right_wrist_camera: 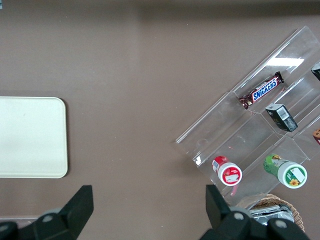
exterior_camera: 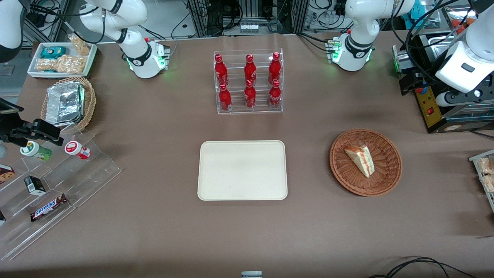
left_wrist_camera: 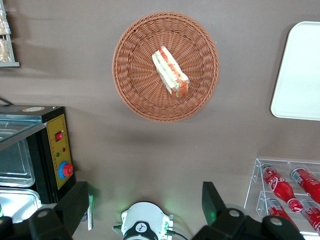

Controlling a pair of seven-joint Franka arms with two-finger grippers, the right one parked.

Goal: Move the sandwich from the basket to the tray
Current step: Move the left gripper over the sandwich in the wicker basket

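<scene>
Gripper (left_wrist_camera: 145, 210): raised high above the bench (exterior_camera: 154, 162) at the working arm's end, fingers (left_wrist_camera: 212, 200) spread wide, holding nothing. Basket (exterior_camera: 366, 162): round, reddish-brown wicker, on the bench well below the gripper and nearer the front camera than it. Sandwich (exterior_camera: 361, 159): one triangular wedge lying in the basket, white bread with orange-red and green filling along its edge; well apart from the gripper, untouched. Tray (exterior_camera: 242, 170): cream, rectangular, rounded corners, flat on the bench beside the basket, farther from the gripper than the basket, toward the parked arm's end. Bottle rack (exterior_camera: 249, 82): clear acrylic, six red bottles upright in two tiers, farther from the front camera than the tray. Control box (left_wrist_camera: 57, 150): black with yellow panel and red button, close under the gripper, beside the basket.
</scene>
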